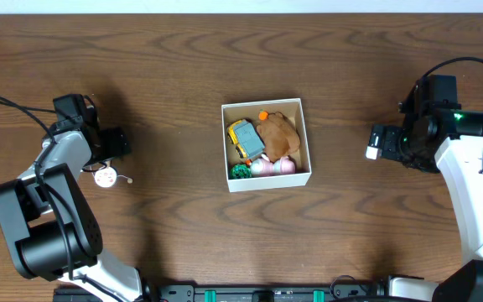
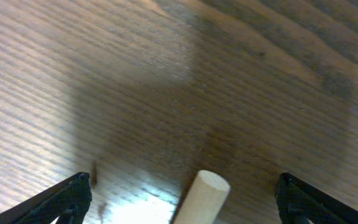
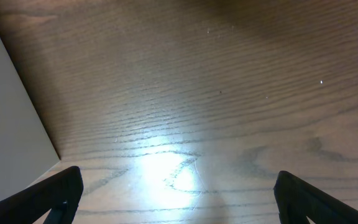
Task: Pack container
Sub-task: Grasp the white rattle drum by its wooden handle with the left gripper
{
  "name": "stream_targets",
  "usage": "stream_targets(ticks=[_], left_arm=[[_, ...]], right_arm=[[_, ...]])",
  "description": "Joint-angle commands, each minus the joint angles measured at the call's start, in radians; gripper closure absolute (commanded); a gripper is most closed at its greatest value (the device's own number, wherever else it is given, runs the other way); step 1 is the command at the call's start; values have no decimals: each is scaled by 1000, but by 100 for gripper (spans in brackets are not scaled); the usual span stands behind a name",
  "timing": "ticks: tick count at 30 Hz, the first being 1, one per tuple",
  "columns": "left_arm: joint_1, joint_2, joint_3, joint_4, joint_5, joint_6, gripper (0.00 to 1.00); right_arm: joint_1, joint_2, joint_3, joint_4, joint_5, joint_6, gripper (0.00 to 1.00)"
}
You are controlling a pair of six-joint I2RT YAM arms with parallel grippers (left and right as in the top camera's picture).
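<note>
Currently you are holding the left gripper (image 1: 114,144) spread about the handle of a small rattle drum, likely lining up a pick. The right gripper (image 3: 179,196) is hanging spread, clear of the container (image 1: 268,181).

The left arm (image 1: 57,159), at eight o'clock in the overhead view, is built of glossy white shells joined by fat black cylindrical joints (image 1: 44,243). A thin black cable (image 1: 15,109) trails from its black wrist block toward ten o'clock. The right arm (image 1: 476,184), at four o'clock, has the same white links and black housings. A small green light (image 1: 458,116) glows on its wrist, a white block (image 1: 376,143) sits at the wrist's nine o'clock, and a black cable loop (image 1: 476,59) arcs above. In the wrist views, the left gripper (image 2: 179,202) and right gripper (image 3: 176,196) show matte black wedge-shaped fingertips (image 3: 55,193) at five and seven o'clock.
</note>
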Motion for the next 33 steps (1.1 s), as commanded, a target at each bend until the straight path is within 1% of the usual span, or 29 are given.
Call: stream_targets(ticks=[1, 2, 3, 4, 5, 6, 8, 12, 14, 19, 20, 24, 29, 31, 32, 33], left_arm=[[0, 31, -1, -7, -11, 11, 5], [0, 33, -1, -7, -11, 10, 7], [0, 34, -1, -10, -11, 10, 10], [0, 34, -1, -11, -11, 9, 15], [0, 34, -1, -17, -11, 6, 22], [0, 34, -1, -21, -11, 6, 27], [0, 34, -1, -28, -11, 6, 35], [0, 34, -1, -31, -11, 6, 46], [0, 34, -1, -33, -11, 6, 55], [0, 34, -1, -36, -11, 3, 66], [0, 34, -1, -36, -11, 3, 71], [0, 34, -1, -36, -11, 3, 73], [0, 33, -1, -36, -11, 3, 81], [0, 33, -1, -36, -11, 3, 81], [0, 31, -1, -36, -11, 3, 86], [0, 27, -1, -36, -11, 3, 87]], right_arm=[[-3, 3, -5, -7, -3, -14, 1], [-3, 3, -5, -11, -3, -15, 1], [-3, 3, -5, -13, -3, -15, 1], [-3, 3, -5, -15, -3, -15, 1], [-3, 3, -5, -18, -3, -15, 1], [-3, 3, -5, -19, -3, -15, 1], [-3, 3, -5, -21, -3, -14, 1], [-3, 3, -5, -21, -3, -14, 1], [-3, 3, -5, -22, -3, -14, 1], [-3, 3, -5, -22, -3, -15, 1], [-3, 3, -5, -22, -3, -14, 1], [-3, 3, -5, -22, -3, -15, 1], [-3, 3, -5, -20, -3, -15, 1], [-3, 3, -5, -18, -3, -15, 1], [-3, 3, -5, -17, -3, -15, 1], [-3, 3, -5, -17, -3, -15, 1]])
